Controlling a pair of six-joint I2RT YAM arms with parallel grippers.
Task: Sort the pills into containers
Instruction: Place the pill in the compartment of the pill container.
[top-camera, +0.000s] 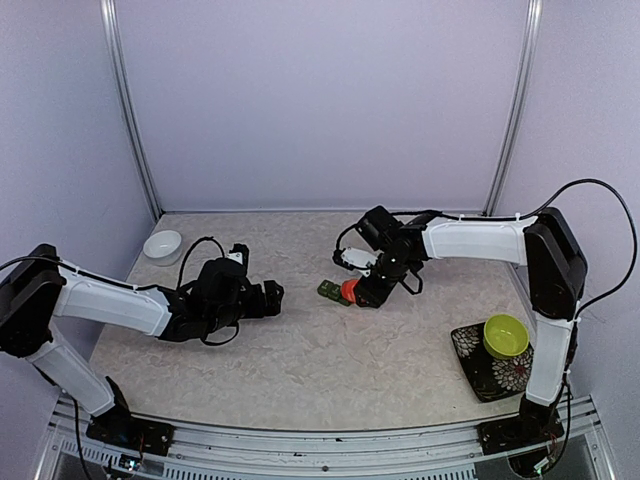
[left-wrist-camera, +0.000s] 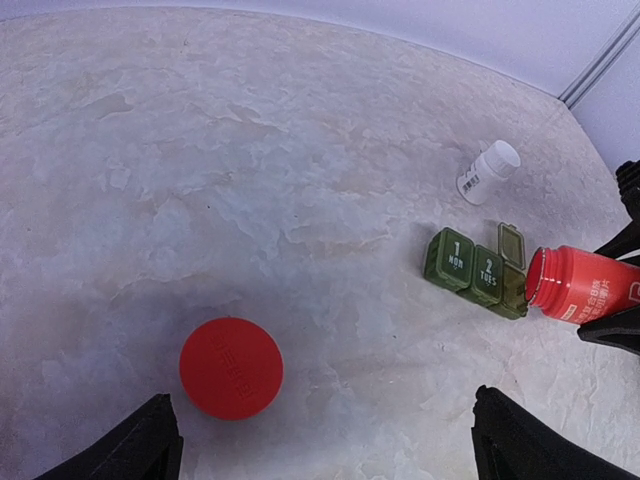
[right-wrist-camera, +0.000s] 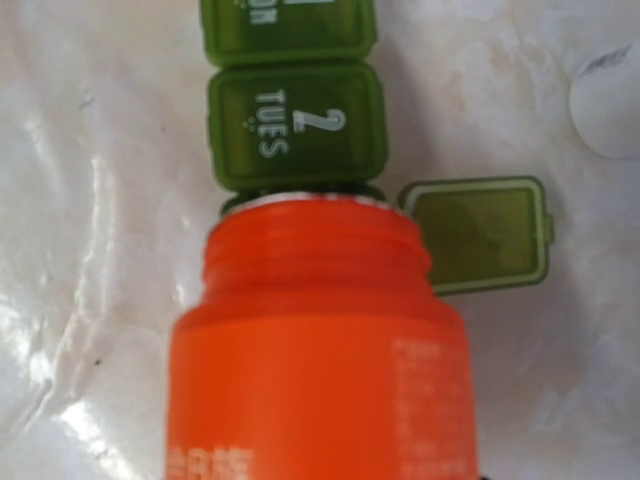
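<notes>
Bowl (top-camera: 506, 335), lime-green, sits nearest on a dark flower-patterned tray (top-camera: 468, 345). Left gripper (top-camera: 268, 296) hangs empty, jaws spread wide, a round red plastic cap (left-wrist-camera: 231, 367) lying just ahead. Further out, right gripper (top-camera: 362, 292) clamps an uncapped red-orange plastic bottle (top-camera: 348, 291), tipped, mouth at the open end compartment of the small dark green three-compartment pill box (top-camera: 329, 291) mid-table. Small white bottle (top-camera: 355, 259) stands just beyond.

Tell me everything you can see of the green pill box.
The pill box is dark green, plastic-looking, three square lidded compartments in a row, lying flat on the marbled table. Two lids are shut, printed 1 MON and 2 TUES in white. The third lid is flipped open sideways. The tilted red-orange bottle holds its uncapped mouth over that open compartment; whether they touch cannot be told.
</notes>
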